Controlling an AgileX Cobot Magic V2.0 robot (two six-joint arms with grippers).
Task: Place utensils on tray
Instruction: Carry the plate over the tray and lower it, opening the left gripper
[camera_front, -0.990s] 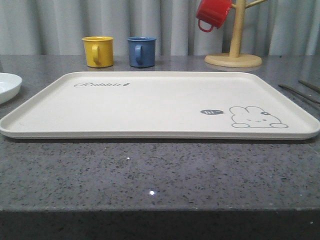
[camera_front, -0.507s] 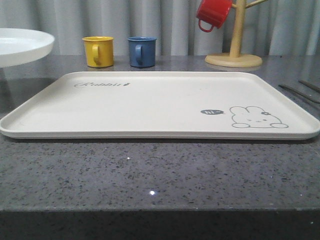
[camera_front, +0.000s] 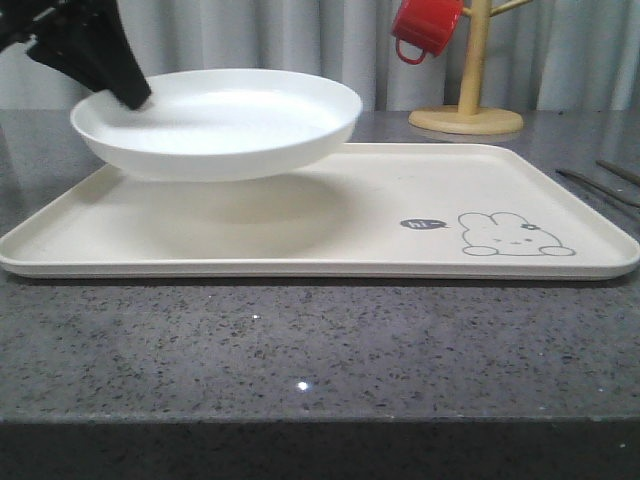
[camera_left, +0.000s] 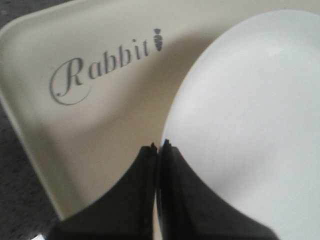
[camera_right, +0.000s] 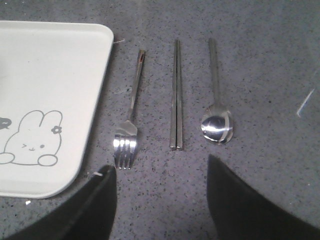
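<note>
My left gripper (camera_front: 128, 92) is shut on the rim of the round white plate (camera_front: 225, 122), holding it in the air over the left half of the cream tray (camera_front: 420, 190). In the left wrist view the gripper (camera_left: 158, 146) pinches the plate (camera_left: 245, 115) edge above the tray's "Rabbit" script (camera_left: 100, 67). My right gripper (camera_right: 161, 172) hangs open over the counter, right of the tray corner (camera_right: 45, 100). Just ahead of it lie the steel fork (camera_right: 129, 125), the pair of chopsticks (camera_right: 176, 95) and the spoon (camera_right: 216, 117), side by side.
A red mug (camera_front: 427, 27) hangs on a wooden mug tree (camera_front: 470, 85) behind the tray on the right. The chopstick ends (camera_front: 598, 185) show at the far right of the speckled grey counter (camera_front: 320, 350). Grey curtains close off the back.
The plate has risen from the counter at the far left and moved right, and it now hangs over the tray's left half, covering the yellow and blue mugs. The left gripper has come into view.
</note>
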